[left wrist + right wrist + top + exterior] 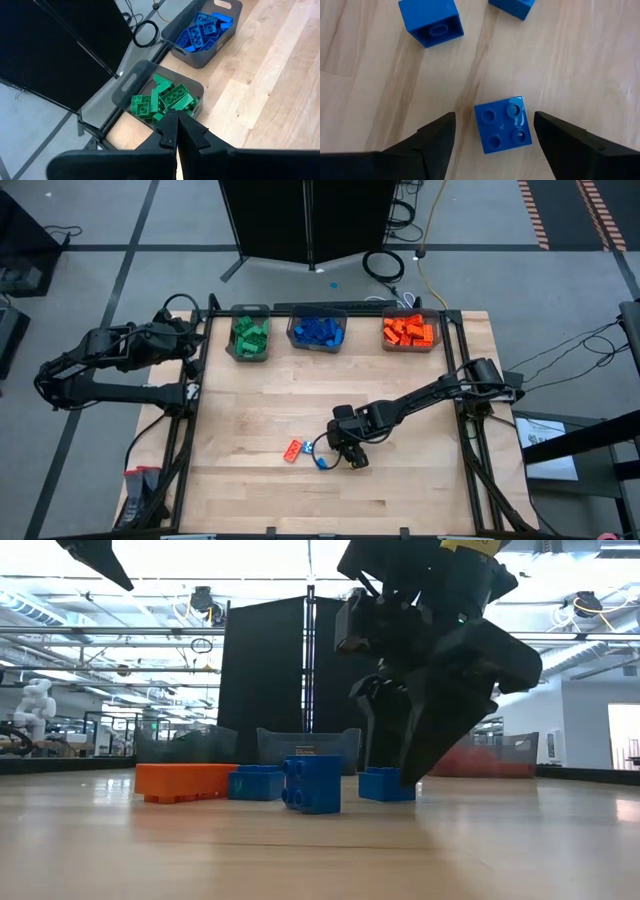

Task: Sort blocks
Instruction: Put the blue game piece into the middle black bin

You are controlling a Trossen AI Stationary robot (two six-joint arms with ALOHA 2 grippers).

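Blue block (502, 125) sits on the tabletop (400, 480) between the right gripper's (494, 135) parted jaws; closing on it seems next.

No text, label, brand, number or sign can be read in any view. The blocks (501, 125) carry only plain studs with no lettering that can be made out, and the bins (318, 332) at the table's far edge show no markings. A yellow patch (470, 545) sits on the arm above the blocks in the low view, but nothing on it is legible.
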